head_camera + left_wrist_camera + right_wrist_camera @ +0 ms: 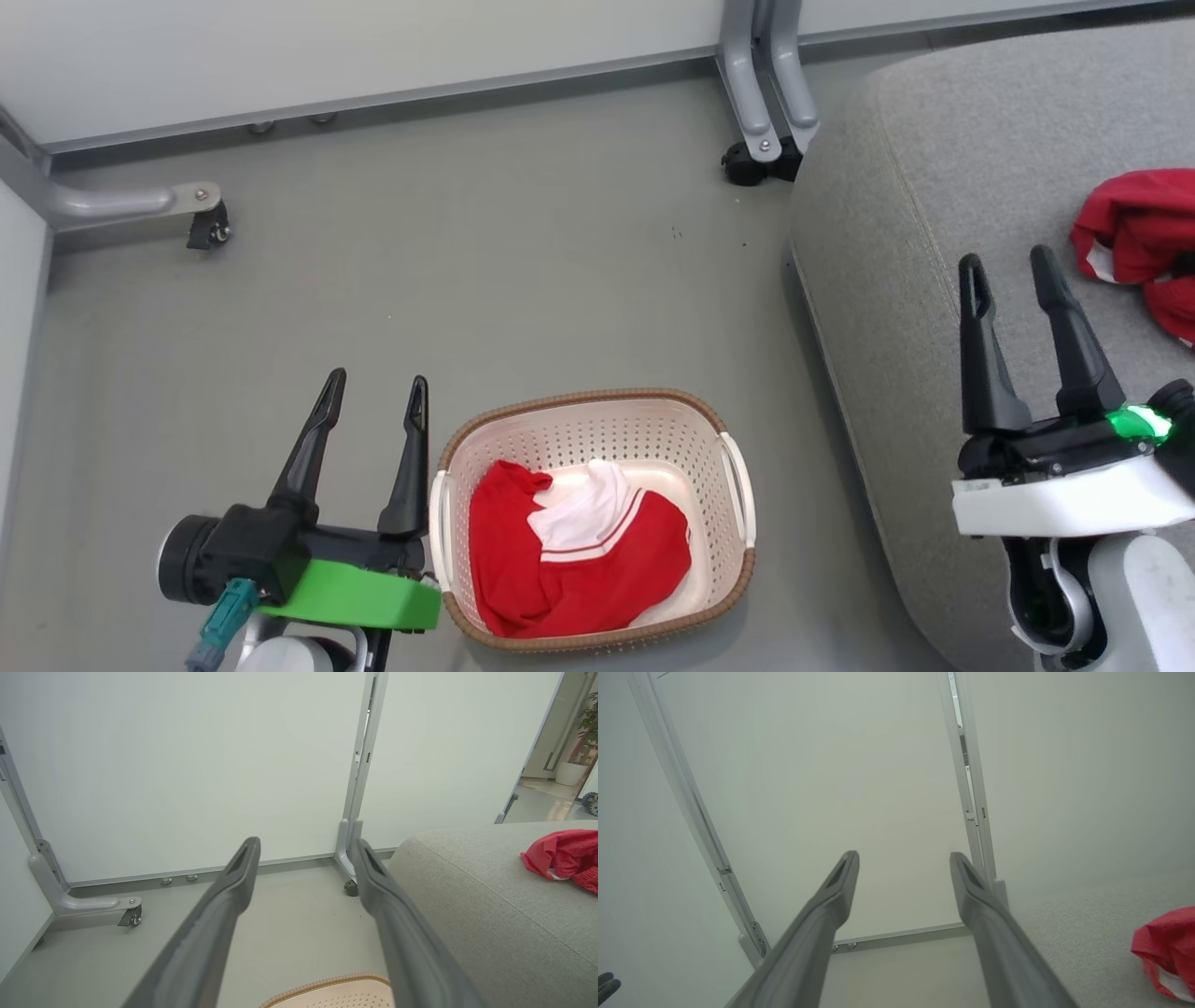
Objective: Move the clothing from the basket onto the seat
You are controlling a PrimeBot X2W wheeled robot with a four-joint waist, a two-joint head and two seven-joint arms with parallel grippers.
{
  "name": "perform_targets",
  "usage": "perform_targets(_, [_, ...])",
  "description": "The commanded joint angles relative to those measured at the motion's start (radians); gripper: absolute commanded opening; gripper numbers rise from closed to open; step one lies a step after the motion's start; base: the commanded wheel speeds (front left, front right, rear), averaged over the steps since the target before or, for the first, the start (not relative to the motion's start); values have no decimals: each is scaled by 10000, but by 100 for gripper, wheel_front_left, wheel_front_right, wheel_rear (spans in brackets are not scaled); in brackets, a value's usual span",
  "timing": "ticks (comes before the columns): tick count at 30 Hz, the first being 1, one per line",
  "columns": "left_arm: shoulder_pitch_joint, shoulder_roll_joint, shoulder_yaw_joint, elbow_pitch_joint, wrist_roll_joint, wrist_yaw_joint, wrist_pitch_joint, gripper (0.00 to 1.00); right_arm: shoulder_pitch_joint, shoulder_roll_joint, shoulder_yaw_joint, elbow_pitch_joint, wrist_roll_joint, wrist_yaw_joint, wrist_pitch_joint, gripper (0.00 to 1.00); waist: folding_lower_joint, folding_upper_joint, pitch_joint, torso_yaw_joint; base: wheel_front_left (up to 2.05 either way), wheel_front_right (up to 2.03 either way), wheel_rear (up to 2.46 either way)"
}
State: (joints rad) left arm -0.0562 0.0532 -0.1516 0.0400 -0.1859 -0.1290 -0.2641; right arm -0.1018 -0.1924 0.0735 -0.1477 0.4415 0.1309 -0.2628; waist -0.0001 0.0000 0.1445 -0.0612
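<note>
Left gripper (378,378) stood spread wide, empty, just left of basket (579,399) on floor; right gripper (1006,259) likewise spread, empty, above seat (887,280); plain red garment (1134,224) lay on seat; striped garment (579,560) lay bunched inside basket. Risks, as judged: fingers might catch perforated wall and drag light basket; shallow pinch might take single fold, so fabric would slip out mid-carry onto floor; trailing cloth might snag rim and tip basket.

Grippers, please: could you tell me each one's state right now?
Left gripper: open, holding nothing.
Right gripper: open, holding nothing.
</note>
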Motion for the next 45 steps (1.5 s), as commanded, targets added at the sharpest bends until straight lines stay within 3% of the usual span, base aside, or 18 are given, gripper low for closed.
perform_targets(1, [185,-2,86,-28,-85,-24,-3,100,219,106,51,-10,-129,-4,-31,100,1,0,-353,312,0,0,0])
perform_targets(15, [647,-21,626,45,-577,23,-3,100,1066,959,123,1096,-1929,-4,-32,100,1,0,-671,973,0,0,0])
perform_targets(25, [823,-22,609,304,-824,291,-4,100,1399,1305,-169,1512,-2284,-4,-32,100,1,0,-706,1372,0,0,0])
perform_targets(45, [701,-22,627,358,-760,283,-2,100,1177,1304,-48,1658,-2313,-4,-32,100,1,0,-418,1009,0,0,0])
